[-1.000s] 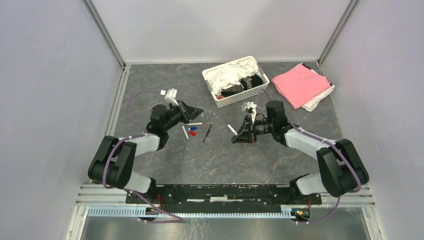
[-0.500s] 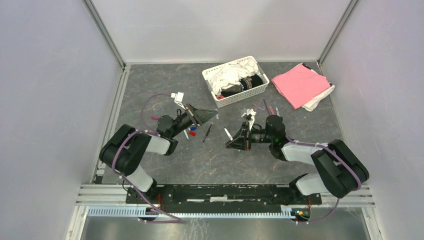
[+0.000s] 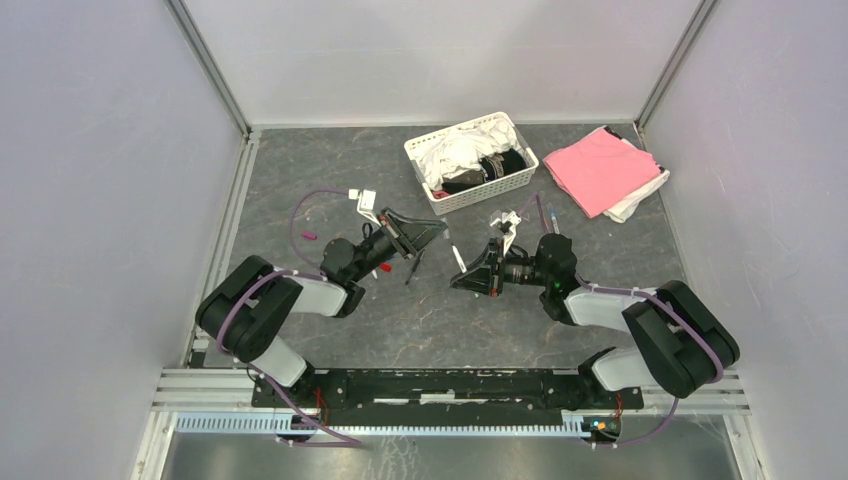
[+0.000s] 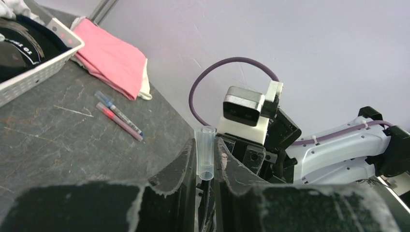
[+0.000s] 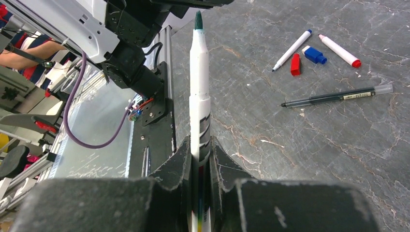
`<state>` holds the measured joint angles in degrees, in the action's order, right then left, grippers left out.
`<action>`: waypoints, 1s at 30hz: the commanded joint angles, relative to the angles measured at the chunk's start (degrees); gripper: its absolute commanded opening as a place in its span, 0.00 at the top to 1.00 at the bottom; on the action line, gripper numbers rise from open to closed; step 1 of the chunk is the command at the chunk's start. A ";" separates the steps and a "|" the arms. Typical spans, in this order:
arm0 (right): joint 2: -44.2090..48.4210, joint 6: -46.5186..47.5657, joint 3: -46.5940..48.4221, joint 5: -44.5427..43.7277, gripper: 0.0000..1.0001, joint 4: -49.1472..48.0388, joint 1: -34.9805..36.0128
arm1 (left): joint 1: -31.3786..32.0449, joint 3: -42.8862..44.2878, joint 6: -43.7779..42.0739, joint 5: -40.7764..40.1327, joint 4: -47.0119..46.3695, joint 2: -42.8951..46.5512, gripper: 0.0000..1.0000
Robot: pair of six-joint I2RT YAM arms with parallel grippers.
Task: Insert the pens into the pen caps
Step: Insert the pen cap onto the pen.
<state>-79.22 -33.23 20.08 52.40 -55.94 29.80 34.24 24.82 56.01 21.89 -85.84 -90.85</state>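
- Your left tool (image 4: 206,151) is pinched narrow on a clear pen cap (image 4: 206,137), whose open mouth faces the right arm (image 4: 338,150).
- Your right tool (image 5: 199,145) grips a white pen (image 5: 199,87), its green tip aimed back at the left arm (image 5: 96,19).
- Cap and pen sit near each other above the surface (image 5: 314,145), not touching. Their long axes look roughly, not exactly, in line.

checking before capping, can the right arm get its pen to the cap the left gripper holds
Probably yes: the pen in the right gripper points toward the cap in the left gripper, with nothing between them.
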 commanded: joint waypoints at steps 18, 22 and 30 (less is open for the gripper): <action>0.91 -2.24 1.11 -2.48 1.00 0.79 0.31 | 3.73 1.18 -5.91 -3.74 -13.74 2.61 0.98; 0.82 -2.29 1.26 -2.48 1.00 1.05 0.26 | 3.92 1.11 -5.91 -3.85 -13.74 2.52 0.98; 1.50 -2.30 1.28 -3.09 1.00 1.27 0.27 | 3.99 1.03 -5.57 -3.62 -13.75 2.30 0.98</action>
<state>-79.20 -35.33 20.01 50.30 -54.00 29.91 37.98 24.82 53.06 18.90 -85.91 -90.04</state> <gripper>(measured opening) 0.146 0.221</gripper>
